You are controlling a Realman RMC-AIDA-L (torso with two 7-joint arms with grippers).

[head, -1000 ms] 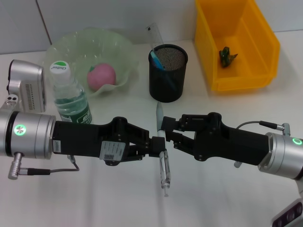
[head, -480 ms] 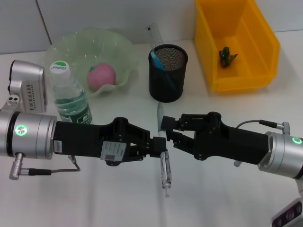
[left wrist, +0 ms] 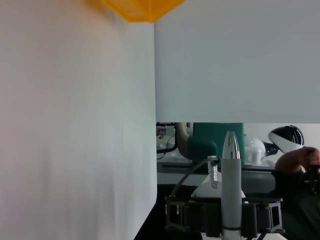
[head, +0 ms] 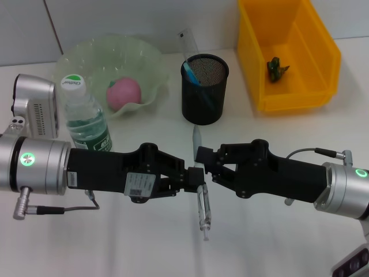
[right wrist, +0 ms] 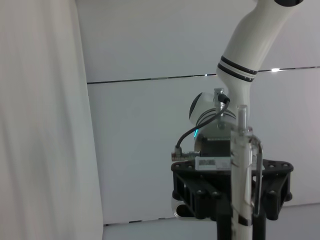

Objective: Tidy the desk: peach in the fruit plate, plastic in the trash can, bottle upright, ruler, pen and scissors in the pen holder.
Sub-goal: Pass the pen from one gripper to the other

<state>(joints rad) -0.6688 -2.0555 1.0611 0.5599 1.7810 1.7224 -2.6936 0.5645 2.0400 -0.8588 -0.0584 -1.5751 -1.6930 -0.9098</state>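
White desk surface (head: 144, 242) fills the head view, with a pale wall behind it along the top of the frame. Low in the centre, the left gripper (head: 195, 178) and the right gripper (head: 202, 158) meet from opposite sides on a pen (head: 200, 190), which is lifted off the desk with its silver tip toward the top of the frame and its clear clip end toward the bottom. The left gripper is clamped on the pen's barrel, the right one still closing around it just above the left. In the left wrist view the pen's silver tip (left wrist: 231, 185) stands up in front of the black right gripper.

Above the pen, at upper centre, stands the black mesh pen holder (head: 204, 89), holding a blue-handled item and a clear ruler (head: 188, 41). At upper left, the pink peach (head: 123, 94) lies in the translucent green fruit plate (head: 86, 55). Just below the plate, a water bottle (head: 83, 118) with a green label stands upright. At upper right, a yellow bin (head: 300, 98) contains a small dark green piece of plastic (head: 277, 68).
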